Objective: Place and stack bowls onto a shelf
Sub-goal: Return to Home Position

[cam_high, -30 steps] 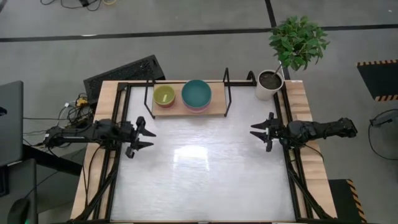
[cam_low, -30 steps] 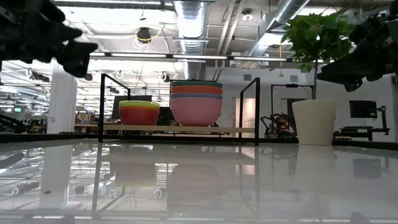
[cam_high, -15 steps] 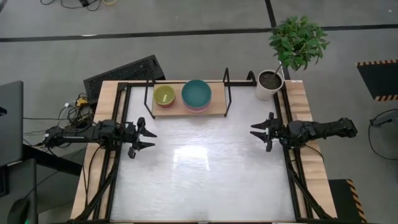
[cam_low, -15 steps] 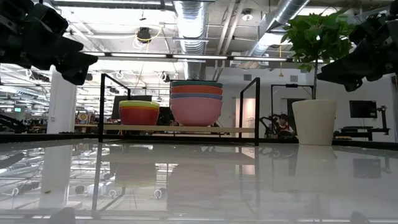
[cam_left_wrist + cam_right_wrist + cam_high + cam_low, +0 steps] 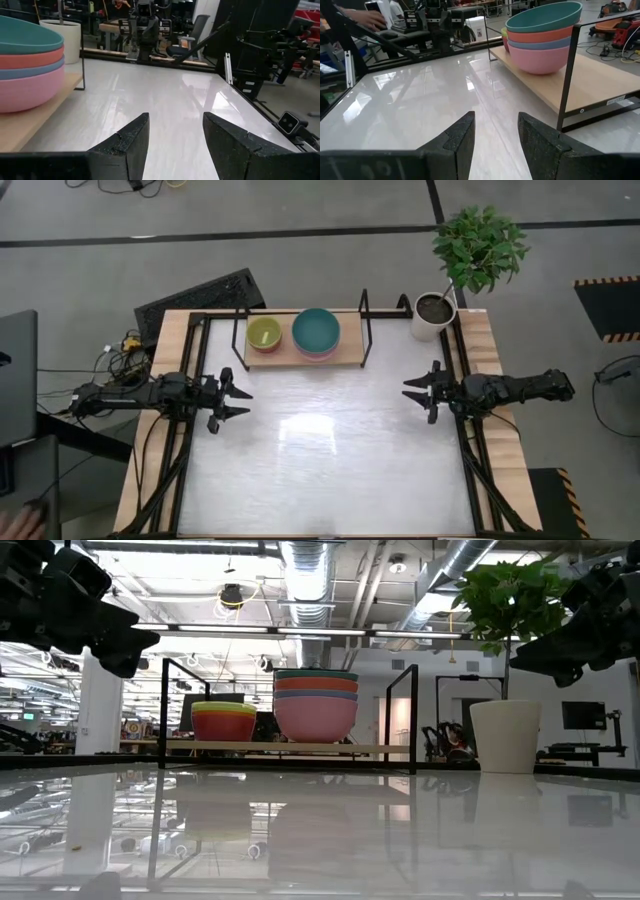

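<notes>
Left gripper (image 5: pixel 243 403) – high view, left-centre of frame, over the white table's (image 5: pixel 320 480) edge, fingers spread, nothing in them. Right gripper (image 5: pixel 407 391) mirrors it at right-centre, likewise spread and empty. Both sit well apart from the shelf (image 5: pixel 350 352) at top-centre.

High view, containers: the shelf board carries two piles side by side, the small stack (image 5: pixel 264 333) with a lime-green bowl uppermost and the large stack (image 5: pixel 316 330) with a teal one uppermost. The white plant pot (image 5: pixel 433 316), upper right, holds dark soil and a leafy plant.

Low view: the large pile reads teal, red, blue, pink from the top down. The small pile shows a lime rim over red – the layers between are hard to separate, possibly yellow.

Wrist views: each pair of fingers frames bare tabletop, with the large pile off to one side.

Risk, as I judge it: stacking looks complete, so the danger lies in stray arm travel. A swing towards the shelf could clip a black post (image 5: pixel 364 302), jolt the board, and slide the four-high pile.
</notes>
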